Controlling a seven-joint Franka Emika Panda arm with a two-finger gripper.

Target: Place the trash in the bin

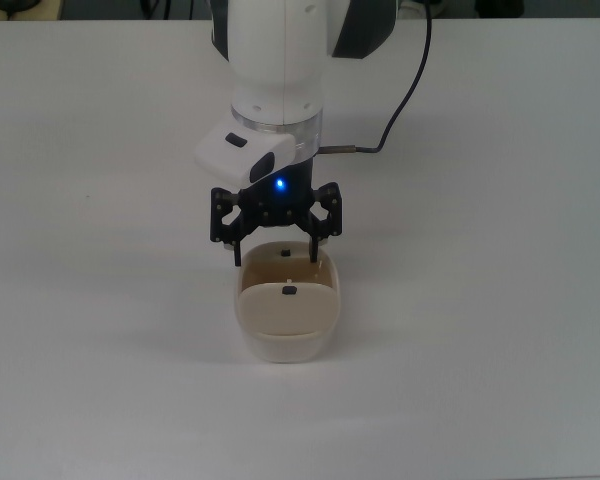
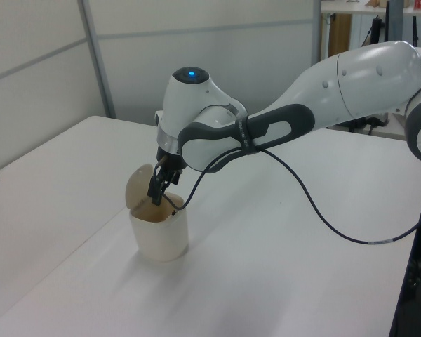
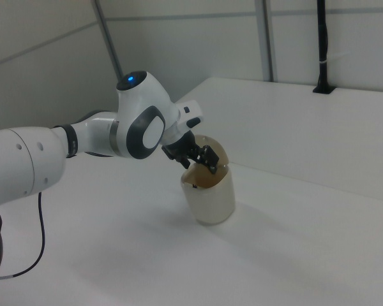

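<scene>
My black two-finger gripper (image 1: 276,250) hangs wide open and empty directly above the mouth of the small cream plastic bin (image 1: 286,325); I see no trash.

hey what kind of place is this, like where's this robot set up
Most likely a robotics lab or test cell. A white robot arm with a trailing black cable works over a bare white table, its gripper above a small beige bin, and plain partition panels stand behind the table.

overhead view, two oblique opposite side views
</scene>
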